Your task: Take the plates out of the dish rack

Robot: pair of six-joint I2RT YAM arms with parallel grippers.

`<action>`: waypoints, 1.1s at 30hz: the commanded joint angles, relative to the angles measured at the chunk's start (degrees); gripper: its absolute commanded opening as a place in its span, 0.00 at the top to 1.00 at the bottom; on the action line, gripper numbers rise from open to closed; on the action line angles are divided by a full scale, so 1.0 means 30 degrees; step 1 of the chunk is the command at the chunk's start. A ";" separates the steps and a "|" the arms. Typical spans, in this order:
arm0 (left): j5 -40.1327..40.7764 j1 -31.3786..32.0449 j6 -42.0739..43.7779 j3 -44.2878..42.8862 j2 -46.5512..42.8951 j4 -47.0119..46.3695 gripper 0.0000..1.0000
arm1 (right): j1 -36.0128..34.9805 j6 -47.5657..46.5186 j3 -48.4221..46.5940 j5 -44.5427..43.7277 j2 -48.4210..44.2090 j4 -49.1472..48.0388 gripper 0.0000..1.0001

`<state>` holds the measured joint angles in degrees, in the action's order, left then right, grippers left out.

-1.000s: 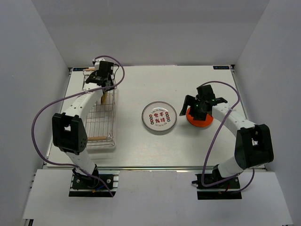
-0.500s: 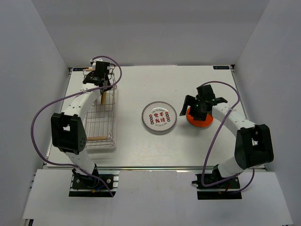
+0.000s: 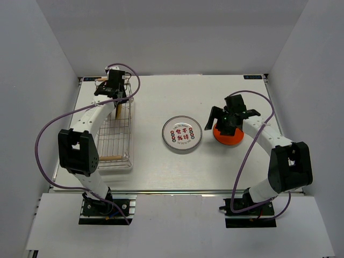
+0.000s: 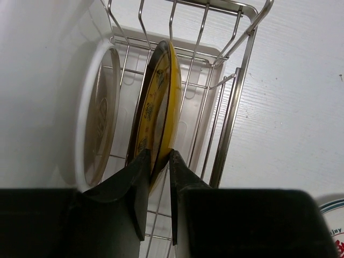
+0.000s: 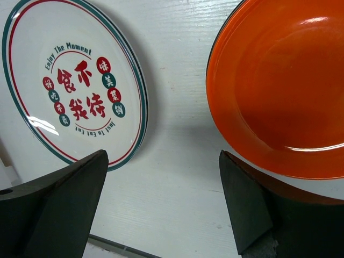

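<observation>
The yellow plate [image 4: 161, 102] stands on edge in the far end of the rack [image 4: 231, 107], with a white plate [image 4: 99, 118] upright just beside it. The left gripper [image 4: 158, 166] is pinched onto the yellow plate's rim, one finger on each face. On the table [image 3: 161, 166], well apart from the rack, the orange plate [image 5: 279, 86] and ringed plate [image 5: 75, 80] lie flat near each other. The right gripper [image 5: 162, 158] hangs spread wide above the gap between them, holding nothing.
</observation>
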<state>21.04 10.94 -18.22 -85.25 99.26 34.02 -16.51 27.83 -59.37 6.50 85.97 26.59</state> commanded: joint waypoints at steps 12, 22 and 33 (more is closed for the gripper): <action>0.1220 -0.0336 0.1619 -0.0556 -0.3321 -0.0443 1.00 | -0.0033 -0.0196 -0.0570 0.0411 0.0140 0.0043 0.11; 0.0343 -0.0336 0.1532 -0.0791 -0.4052 -0.0265 1.00 | -0.0033 -0.0196 -0.0716 0.0323 -0.0386 -0.0103 0.11; -0.2350 -0.0162 0.1619 -0.0733 -0.6075 -0.0967 1.00 | -0.0004 -0.0284 -0.1155 -0.0582 -0.1382 0.0277 0.11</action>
<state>16.84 10.24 -14.13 -85.30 85.56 33.39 -16.51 27.83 -59.99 6.76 84.47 27.11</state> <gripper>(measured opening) 0.228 0.891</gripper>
